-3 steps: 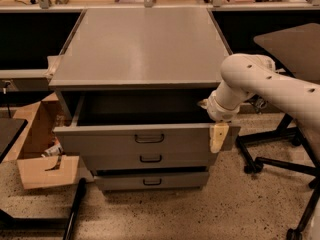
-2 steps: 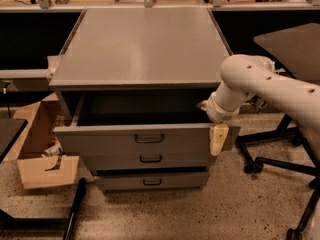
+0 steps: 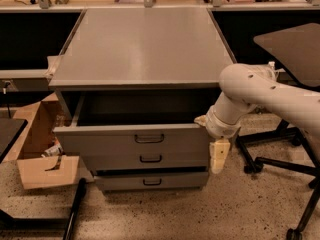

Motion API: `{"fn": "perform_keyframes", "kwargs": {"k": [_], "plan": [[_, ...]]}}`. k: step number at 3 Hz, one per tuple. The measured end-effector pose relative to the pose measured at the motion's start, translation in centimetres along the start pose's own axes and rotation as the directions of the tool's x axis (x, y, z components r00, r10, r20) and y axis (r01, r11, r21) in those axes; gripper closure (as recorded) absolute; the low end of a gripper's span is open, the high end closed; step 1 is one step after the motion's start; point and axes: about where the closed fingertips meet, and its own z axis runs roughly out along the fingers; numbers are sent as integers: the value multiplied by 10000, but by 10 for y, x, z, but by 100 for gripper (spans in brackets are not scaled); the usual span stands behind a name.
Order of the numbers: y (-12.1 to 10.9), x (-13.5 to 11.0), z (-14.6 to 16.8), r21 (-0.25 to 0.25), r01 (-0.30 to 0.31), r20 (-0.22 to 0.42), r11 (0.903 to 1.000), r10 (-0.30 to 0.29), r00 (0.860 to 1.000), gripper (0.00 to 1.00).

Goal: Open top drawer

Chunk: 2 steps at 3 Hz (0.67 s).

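No visible drawer change vs 1 s ago: top drawer (image 3: 100,140) is in the same spot, pulled partway out of the cabinet (image 3: 142,44), dark box interior exposed. Arm (image 3: 260,91) has moved a little, coming in from the right, elbow high, wrist bent down. Gripper (image 3: 219,159) hangs pointing at the floor just beside the drawer's right front corner. Grip state: open. Two lower drawers (image 3: 152,182) are closer in.
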Motion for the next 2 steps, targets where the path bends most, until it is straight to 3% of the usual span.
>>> {"fn": "perform_keyframes", "kwargs": {"k": [2], "plan": [[36,-8,-6,-207,-81,-81,9998,79,9999,49]]}}
